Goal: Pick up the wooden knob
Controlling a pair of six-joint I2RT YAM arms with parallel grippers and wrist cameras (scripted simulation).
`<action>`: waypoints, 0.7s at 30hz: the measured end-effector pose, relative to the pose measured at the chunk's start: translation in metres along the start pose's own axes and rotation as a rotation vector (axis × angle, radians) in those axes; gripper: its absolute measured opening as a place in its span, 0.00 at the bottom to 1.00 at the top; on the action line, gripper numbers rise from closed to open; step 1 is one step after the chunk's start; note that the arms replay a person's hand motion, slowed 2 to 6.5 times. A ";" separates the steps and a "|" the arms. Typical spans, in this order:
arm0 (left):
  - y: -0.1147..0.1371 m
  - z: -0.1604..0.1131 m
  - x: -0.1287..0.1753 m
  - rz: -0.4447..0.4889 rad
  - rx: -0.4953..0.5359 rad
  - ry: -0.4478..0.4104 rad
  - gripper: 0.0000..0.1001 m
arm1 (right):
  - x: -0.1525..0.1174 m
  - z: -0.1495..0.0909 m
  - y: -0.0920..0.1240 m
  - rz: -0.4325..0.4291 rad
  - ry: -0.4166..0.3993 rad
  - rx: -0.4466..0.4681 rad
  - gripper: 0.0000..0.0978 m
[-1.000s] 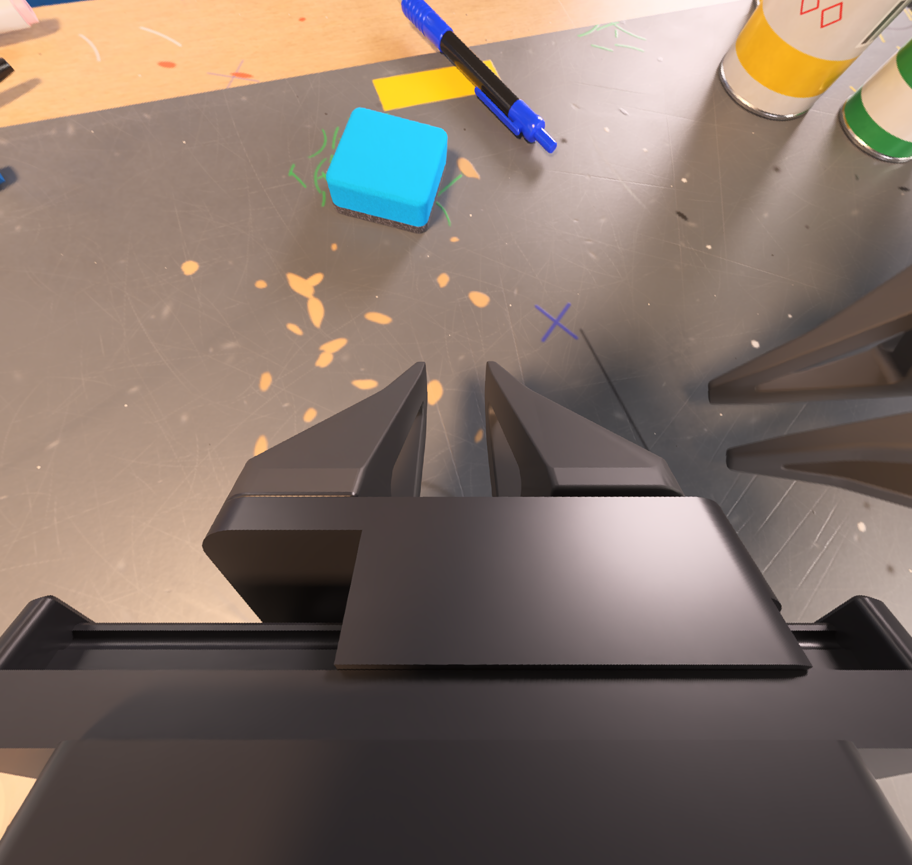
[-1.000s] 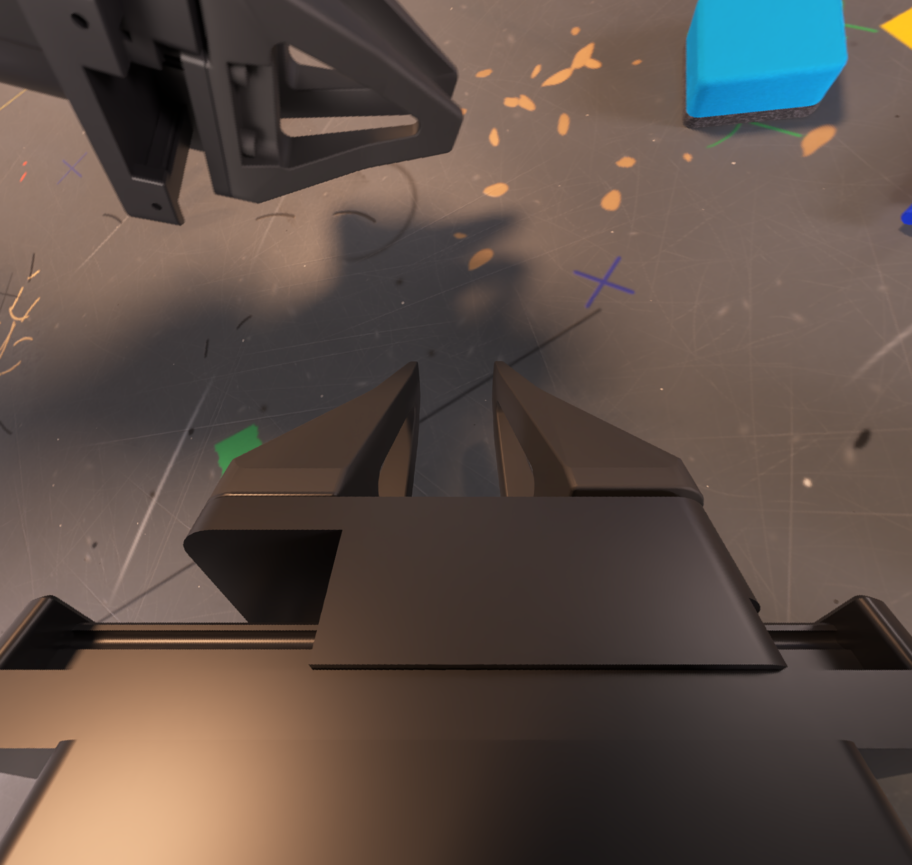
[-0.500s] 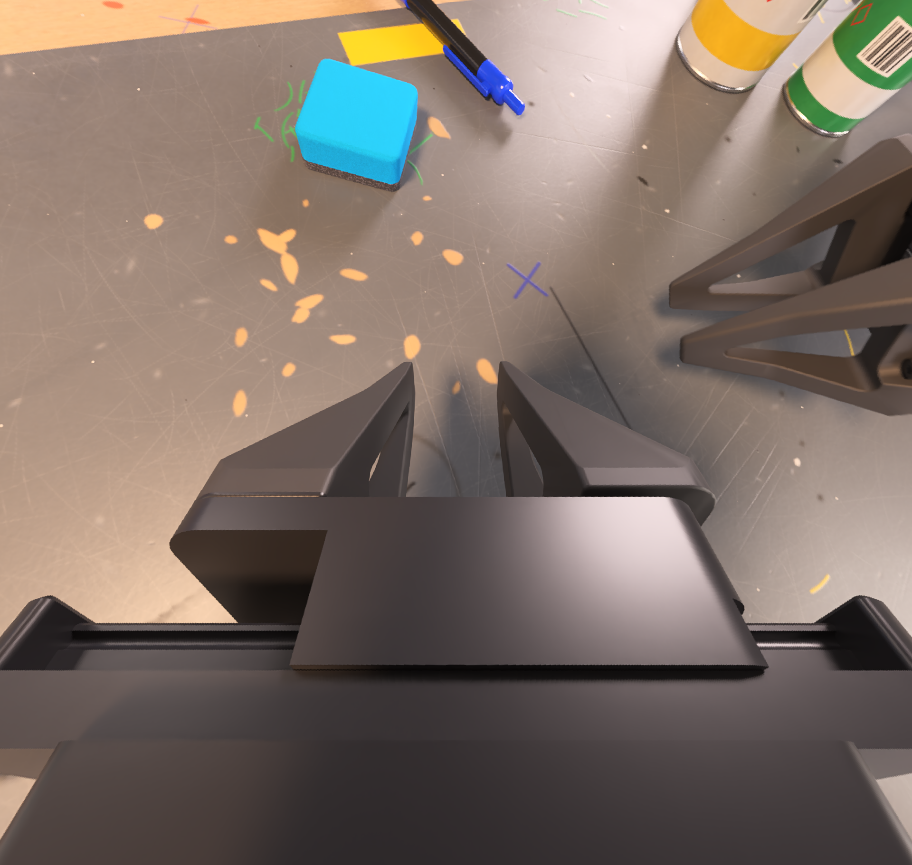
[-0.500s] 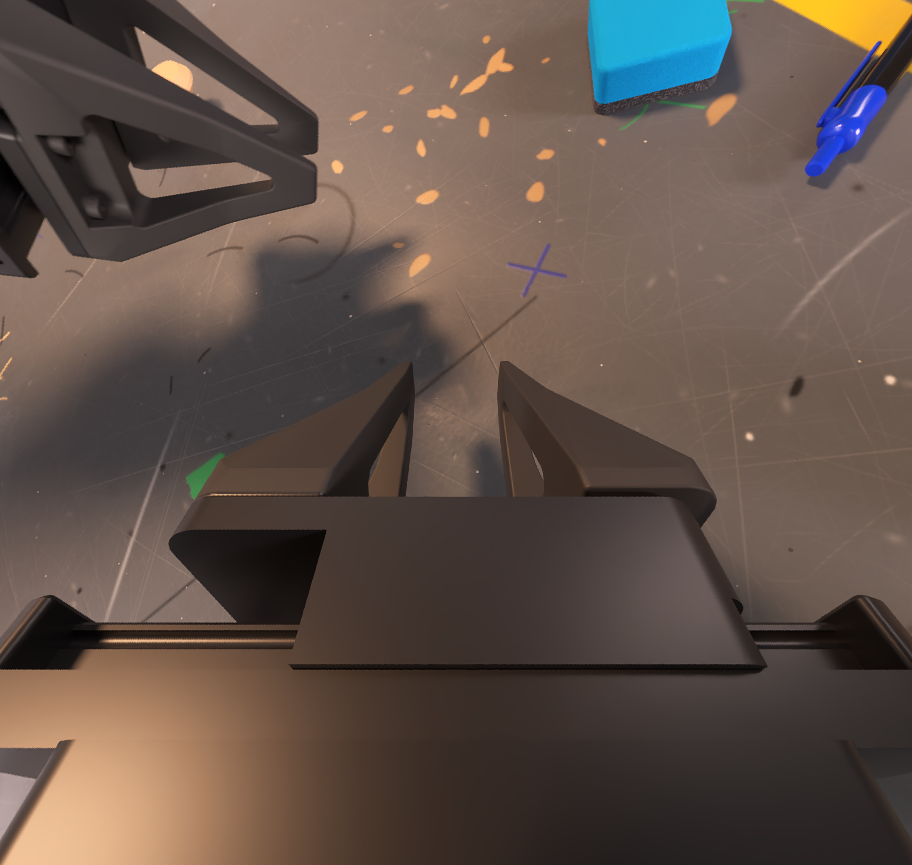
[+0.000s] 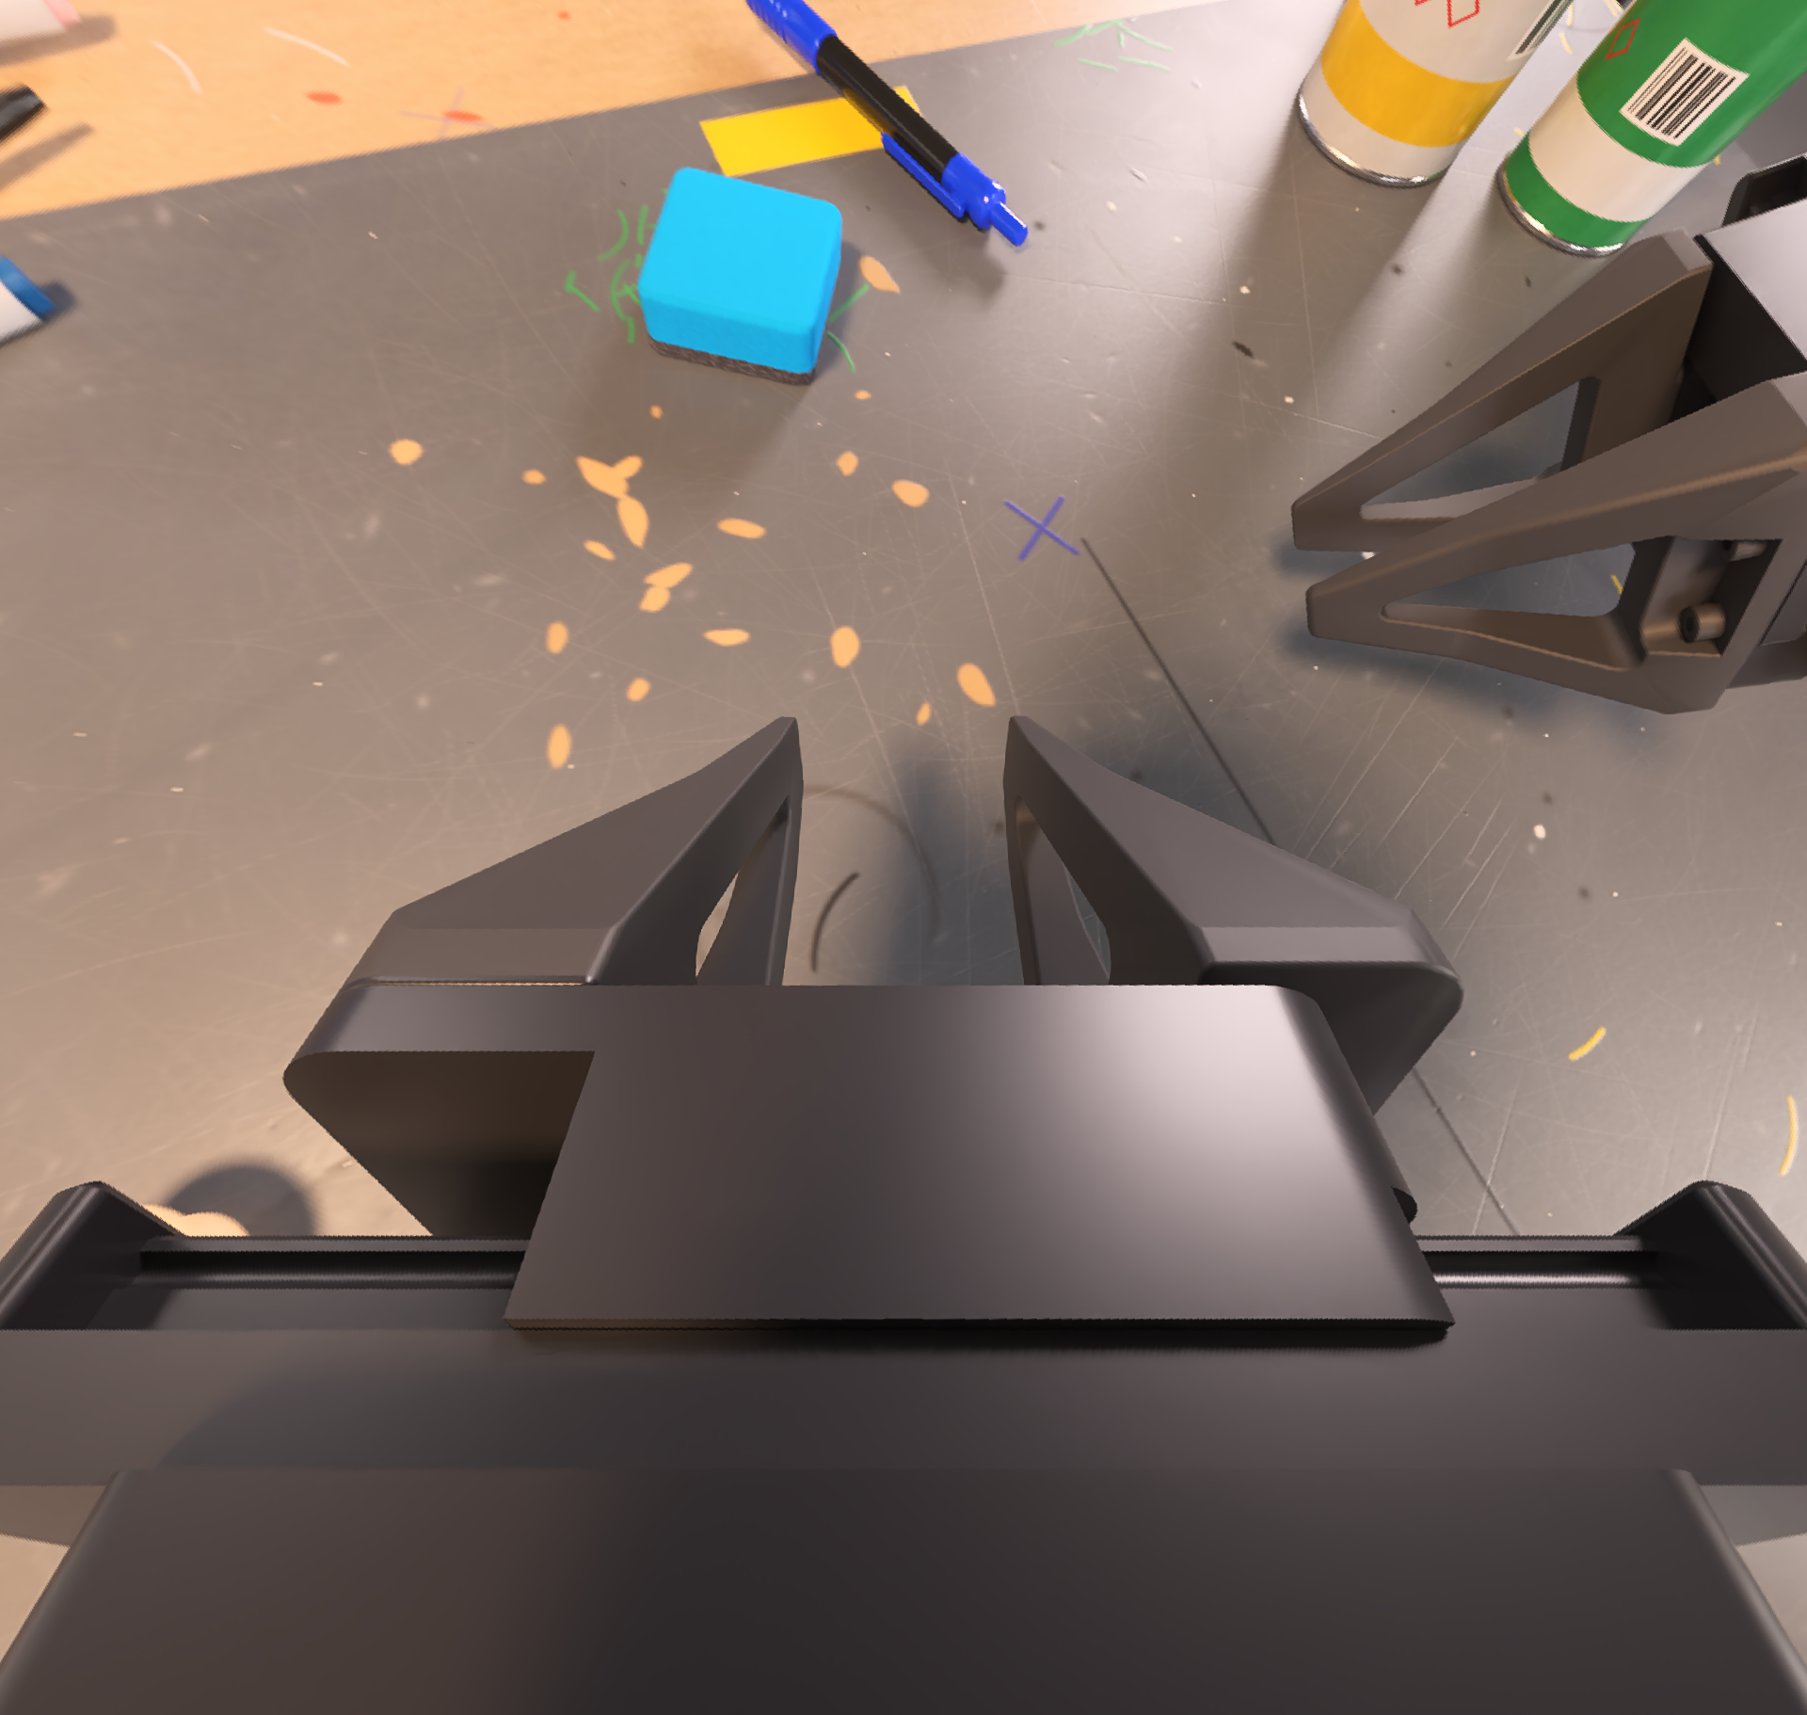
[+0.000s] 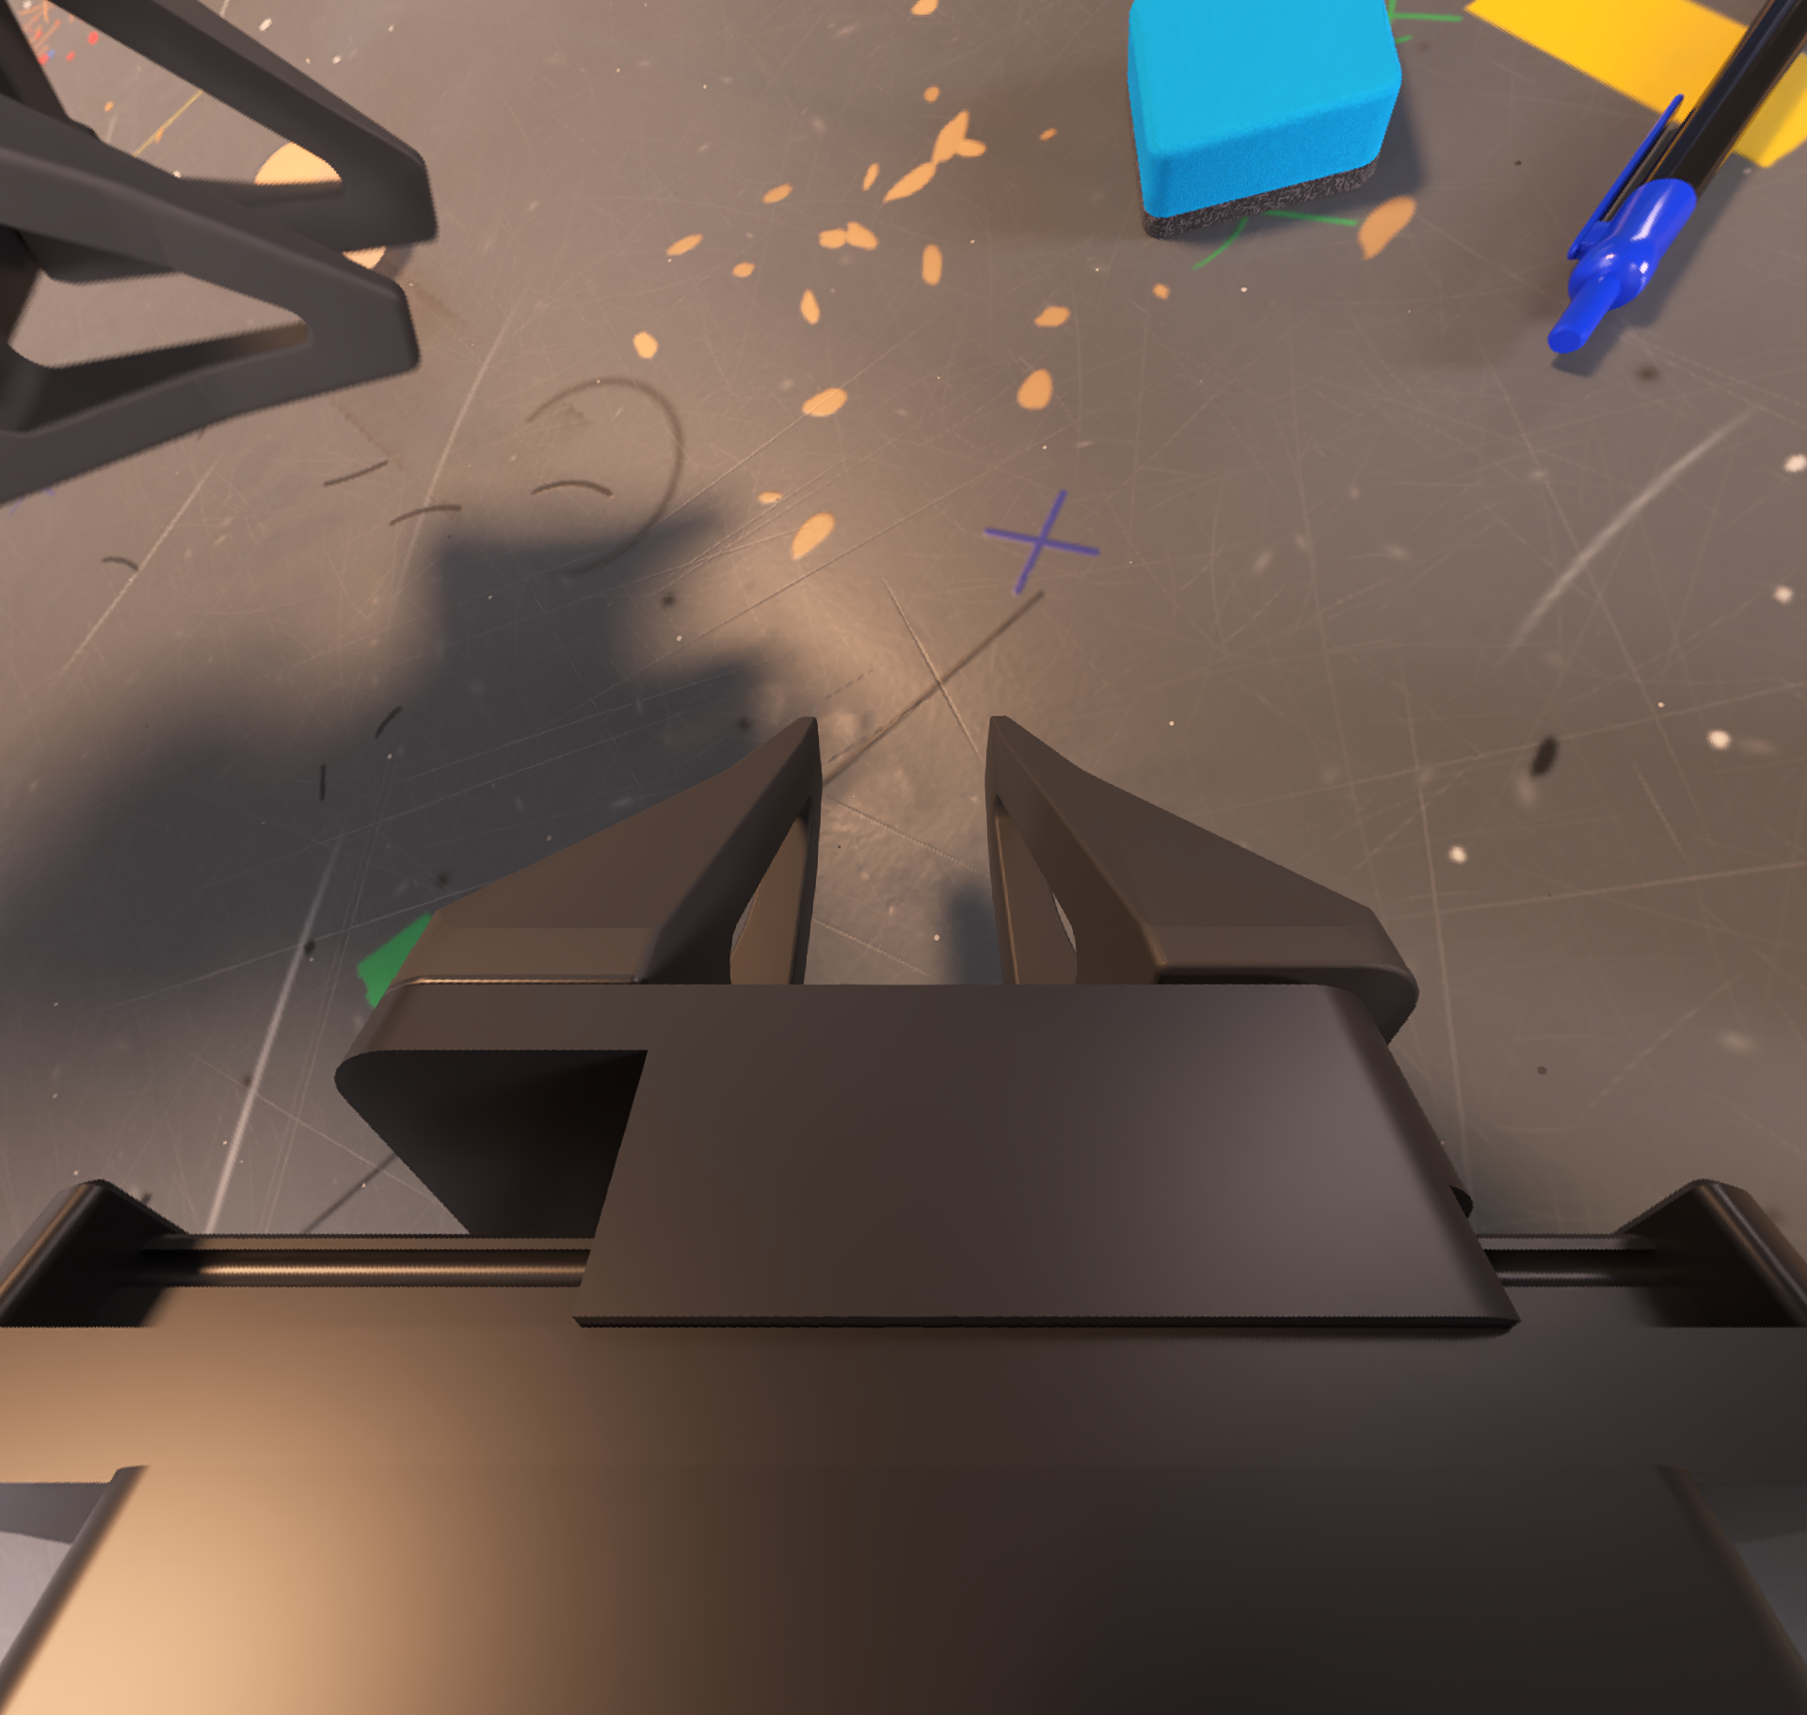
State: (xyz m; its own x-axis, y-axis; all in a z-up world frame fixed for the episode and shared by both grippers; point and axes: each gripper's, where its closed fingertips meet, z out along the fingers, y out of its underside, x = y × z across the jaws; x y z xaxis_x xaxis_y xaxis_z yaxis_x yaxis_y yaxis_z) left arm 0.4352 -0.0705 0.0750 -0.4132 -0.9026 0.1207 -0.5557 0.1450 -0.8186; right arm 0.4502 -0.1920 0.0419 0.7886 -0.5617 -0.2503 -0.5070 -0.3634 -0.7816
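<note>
Two cans (image 5: 1408, 54) left view only.

One blue eraser (image 5: 738, 265), one pen (image 5: 873, 98), two spray cans (image 5: 1408, 45).

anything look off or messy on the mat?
Nothing spilled or broken. The blue pen lies askew across the yellow tape at the grey mat's edge. The mat is scratched and flecked with orange specks. Both cans stand upright.

Right gripper (image 6: 902, 739), fingers (image 6: 772, 827) parted and empty, above grey mat (image 6: 1271, 690); blue eraser (image 6: 1256, 74) beyond.
</note>
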 end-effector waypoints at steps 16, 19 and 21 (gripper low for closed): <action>-0.030 -0.067 -0.066 0.151 0.030 -0.077 0.35 | -0.003 0.004 0.007 -0.041 0.032 -0.040 0.29; -0.022 -0.077 -0.078 0.162 -0.007 -0.053 0.36 | -0.004 0.004 0.008 -0.037 0.032 -0.045 0.29; -0.016 -0.082 -0.087 0.172 -0.026 -0.047 0.38 | -0.004 0.004 0.009 -0.033 0.029 -0.048 0.29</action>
State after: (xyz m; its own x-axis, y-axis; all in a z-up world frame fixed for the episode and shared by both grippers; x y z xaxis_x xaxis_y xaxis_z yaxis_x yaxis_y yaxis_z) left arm 0.4211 0.0388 0.1240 -0.4700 -0.8814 -0.0470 -0.4984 0.3090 -0.8100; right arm 0.4443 -0.1902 0.0338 0.7949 -0.5702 -0.2073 -0.4975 -0.4169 -0.7607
